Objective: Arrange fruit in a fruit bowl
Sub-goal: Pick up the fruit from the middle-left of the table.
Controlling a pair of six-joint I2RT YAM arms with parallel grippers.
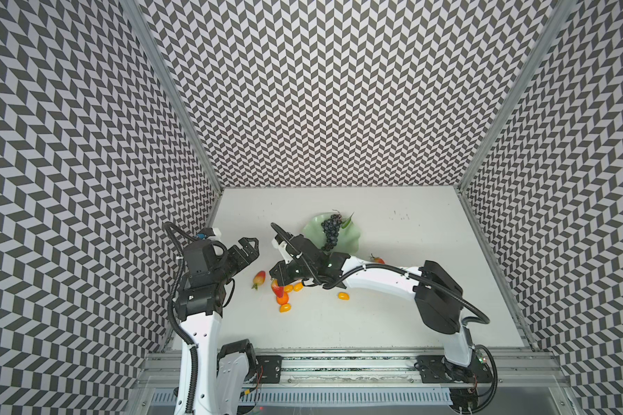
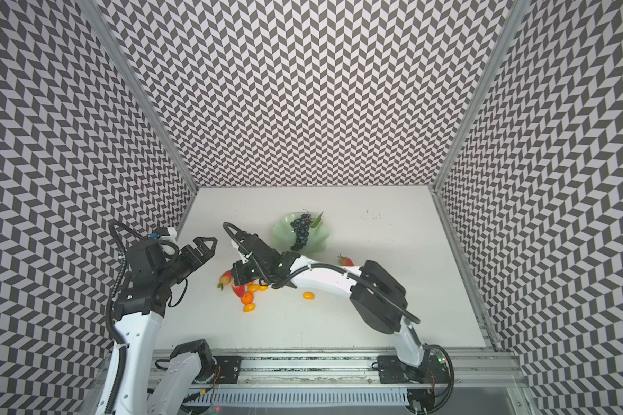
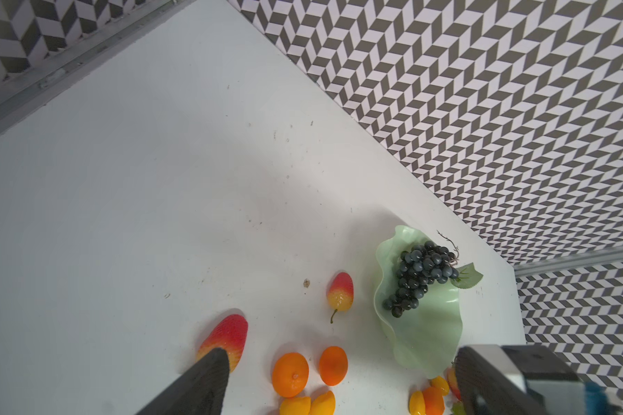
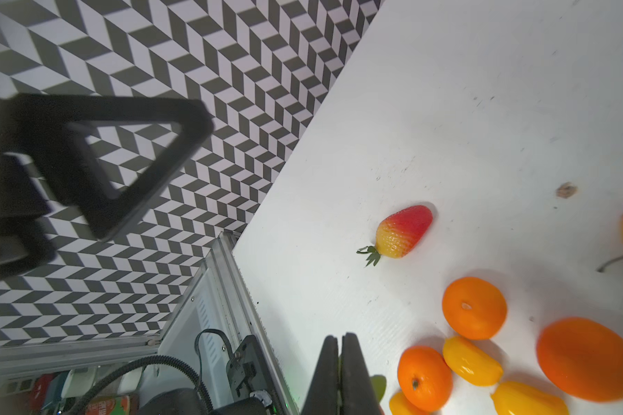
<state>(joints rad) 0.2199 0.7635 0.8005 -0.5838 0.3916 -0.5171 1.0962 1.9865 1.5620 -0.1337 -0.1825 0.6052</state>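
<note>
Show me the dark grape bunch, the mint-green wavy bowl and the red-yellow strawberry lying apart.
dark blue-black grape bunch (image 1: 331,231), in a top view, middle of the cluster.
pale mint-green wavy-rimmed bowl (image 1: 349,238), in a top view, bare inner wall beside the grapes.
red-yellow strawberry (image 4: 404,231), right wrist view, middle of its body.

No text, number or brand can be read anywhere; a small white sticker (image 1: 189,297) on the left arm's dark joint is too small to make out in both top views, and the print on an orange-red pack (image 4: 105,406) below the table edge in the right wrist view is blurred beyond reading
</note>
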